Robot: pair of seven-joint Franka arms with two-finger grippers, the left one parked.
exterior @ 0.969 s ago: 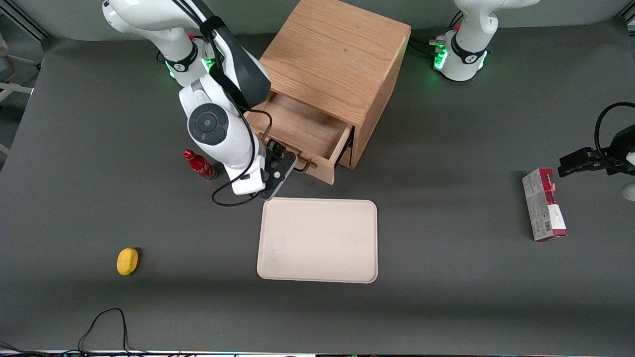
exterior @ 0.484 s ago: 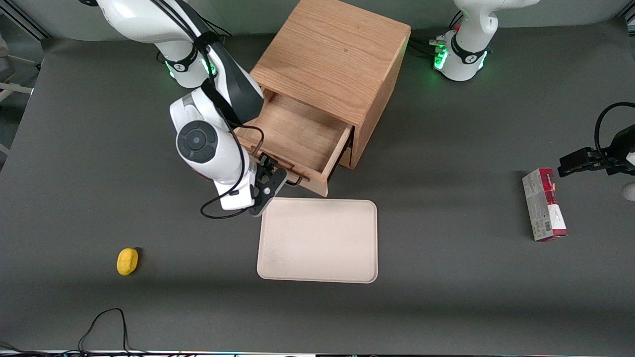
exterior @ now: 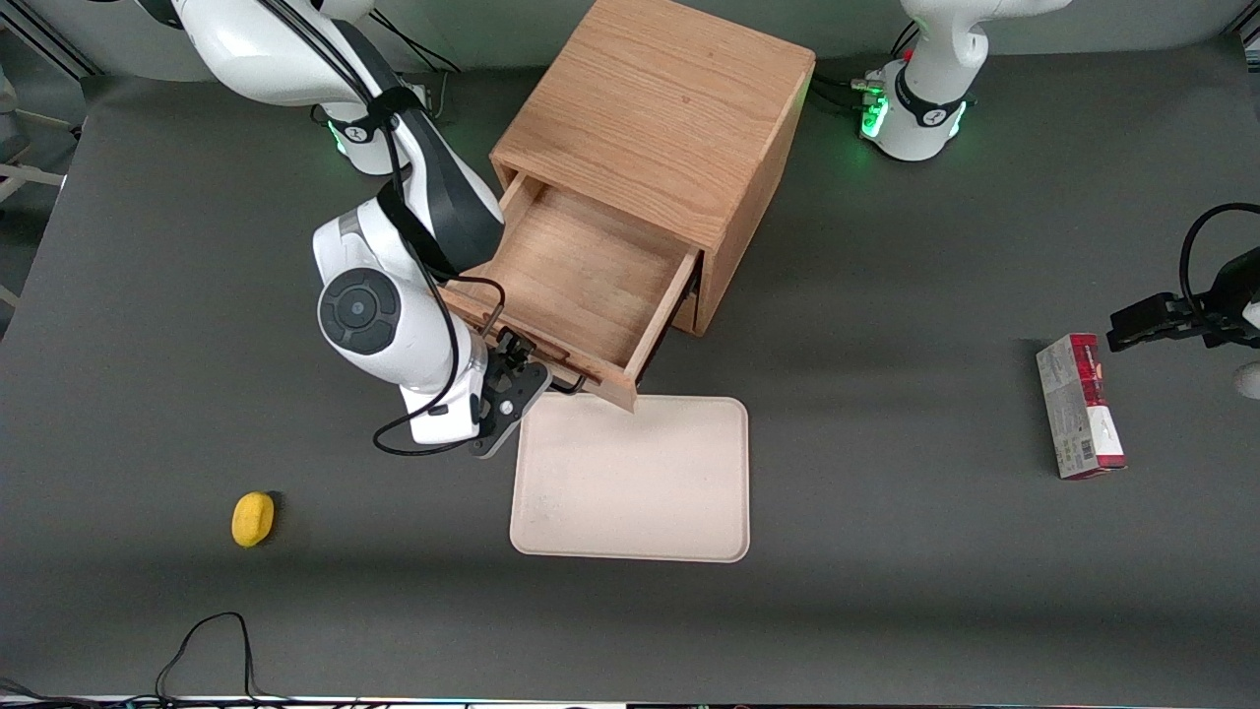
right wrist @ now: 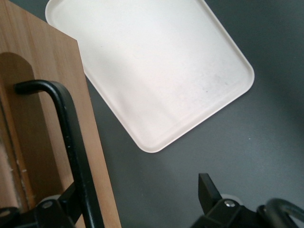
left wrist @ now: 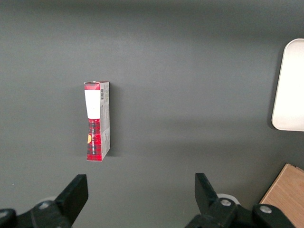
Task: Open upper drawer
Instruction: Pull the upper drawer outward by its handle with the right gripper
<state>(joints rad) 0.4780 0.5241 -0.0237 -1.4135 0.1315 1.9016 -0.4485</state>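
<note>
The upper drawer (exterior: 581, 266) of the oak cube cabinet (exterior: 660, 108) is pulled well out, and its bare wooden inside shows. Its front overhangs the tray's edge. My right gripper (exterior: 519, 372) is at the drawer's front, nearer the front camera than the cabinet. In the right wrist view the gripper (right wrist: 137, 199) is open, with its fingers (right wrist: 207, 189) wide apart. The black bar handle (right wrist: 71, 137) on the drawer front (right wrist: 42, 71) runs right beside one finger, and the other finger stands clear over the table. The lower drawer is mostly hidden under the upper one.
A cream tray (exterior: 630, 483) lies just in front of the drawer and also shows in the right wrist view (right wrist: 156, 71). A yellow object (exterior: 253, 518) lies toward the working arm's end. A red box (exterior: 1080, 404) lies toward the parked arm's end.
The upper drawer has slid farther out toward the front camera, with my gripper moving with its handle. The arm now hides the red bottle seen earlier beside it.
</note>
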